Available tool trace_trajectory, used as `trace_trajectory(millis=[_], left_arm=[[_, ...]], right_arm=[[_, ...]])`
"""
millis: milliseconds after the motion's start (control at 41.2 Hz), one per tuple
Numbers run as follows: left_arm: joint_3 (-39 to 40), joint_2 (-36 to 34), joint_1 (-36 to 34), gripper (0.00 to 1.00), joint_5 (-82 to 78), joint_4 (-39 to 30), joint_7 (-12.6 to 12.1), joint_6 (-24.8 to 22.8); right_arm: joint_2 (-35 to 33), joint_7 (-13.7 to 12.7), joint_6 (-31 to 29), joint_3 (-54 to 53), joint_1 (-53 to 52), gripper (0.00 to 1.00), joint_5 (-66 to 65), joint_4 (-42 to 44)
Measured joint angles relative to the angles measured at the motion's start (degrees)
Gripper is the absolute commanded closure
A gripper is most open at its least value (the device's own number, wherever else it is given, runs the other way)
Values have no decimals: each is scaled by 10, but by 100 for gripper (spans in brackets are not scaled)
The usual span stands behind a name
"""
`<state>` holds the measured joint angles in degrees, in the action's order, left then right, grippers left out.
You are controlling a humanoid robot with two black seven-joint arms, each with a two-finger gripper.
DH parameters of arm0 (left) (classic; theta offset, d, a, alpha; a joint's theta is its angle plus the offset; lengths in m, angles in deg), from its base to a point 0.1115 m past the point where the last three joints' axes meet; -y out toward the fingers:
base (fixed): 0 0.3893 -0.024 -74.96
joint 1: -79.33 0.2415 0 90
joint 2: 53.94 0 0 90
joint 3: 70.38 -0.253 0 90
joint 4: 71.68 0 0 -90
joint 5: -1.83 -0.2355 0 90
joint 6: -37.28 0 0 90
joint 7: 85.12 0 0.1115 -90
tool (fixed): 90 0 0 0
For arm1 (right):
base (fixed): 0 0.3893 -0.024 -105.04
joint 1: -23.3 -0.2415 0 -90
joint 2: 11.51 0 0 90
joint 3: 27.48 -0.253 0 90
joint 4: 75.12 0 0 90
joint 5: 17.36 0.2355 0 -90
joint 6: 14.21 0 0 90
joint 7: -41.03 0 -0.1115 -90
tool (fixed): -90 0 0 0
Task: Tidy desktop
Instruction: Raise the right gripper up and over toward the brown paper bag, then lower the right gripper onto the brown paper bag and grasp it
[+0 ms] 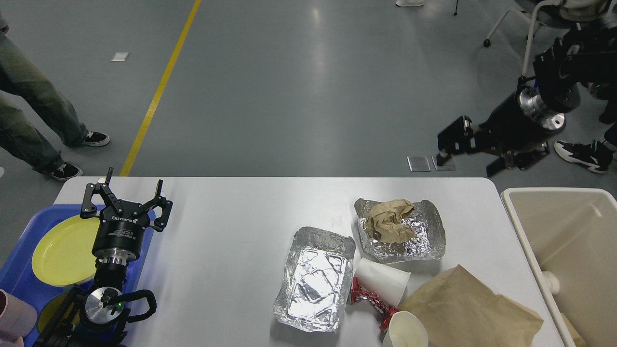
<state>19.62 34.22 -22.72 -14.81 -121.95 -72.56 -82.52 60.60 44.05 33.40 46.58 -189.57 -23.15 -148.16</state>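
Nearest edge: a paper cup (405, 331) standing upright, touching a red wrapper (368, 300); a brown paper bag (470, 311) lying flat to its right.
Next: a second paper cup (383, 282), tipped over, between an empty foil tray (315, 279) and a foil tray (402, 231) holding crumpled brown paper (389, 221).
Left edge: a blue tray (19, 260) carrying a yellow plate (65, 250). The left gripper (126, 193) hovers at the tray's inner edge, fingers spread, holding nothing.
Right edge: a beige bin (554, 226) beside the table, nearly empty as far as can be seen.
Beneath all: the desktop (231, 231), white, filling the lower view.
Beyond the far corner: the right gripper (475, 161), over the floor; open.
Status, judged: early. Most of the litter remains out.
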Motion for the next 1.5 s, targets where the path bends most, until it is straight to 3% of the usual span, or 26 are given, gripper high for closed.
trace_trajectory(millis=[73,121,170,364,873,1019,1164,1310,1455,1504], left_arm=[[0,0,0,4,0,0,0,0],[0,0,0,4,0,0,0,0],[0,0,0,4,0,0,0,0],[0,0,0,4,0,0,-1,0],[0,0,0,4,0,0,-2,0],[0,0,0,4,0,0,-2,0],[0,0,0,3,0,0,-2,0],[0,0,0,4,0,0,-1,0],[0,0,0,4,0,0,-1,0],[0,0,0,4,0,0,-1,0]], right_arm=[[13,-59,1,1,-25,0,11,-40],[20,-87,1,2,-53,0,35,-77],[23,-96,0,3,-81,0,55,-109],[25,-99,2,0,-124,0,77,-167],[26,-96,11,-4,-117,0,77,-182],[19,-94,18,3,-108,6,71,-182],[0,-82,34,23,-84,8,34,-182],[-27,-50,94,38,-34,9,-41,-182],[-46,13,190,69,30,9,-134,-178],[-58,59,257,87,68,9,-185,-177]])
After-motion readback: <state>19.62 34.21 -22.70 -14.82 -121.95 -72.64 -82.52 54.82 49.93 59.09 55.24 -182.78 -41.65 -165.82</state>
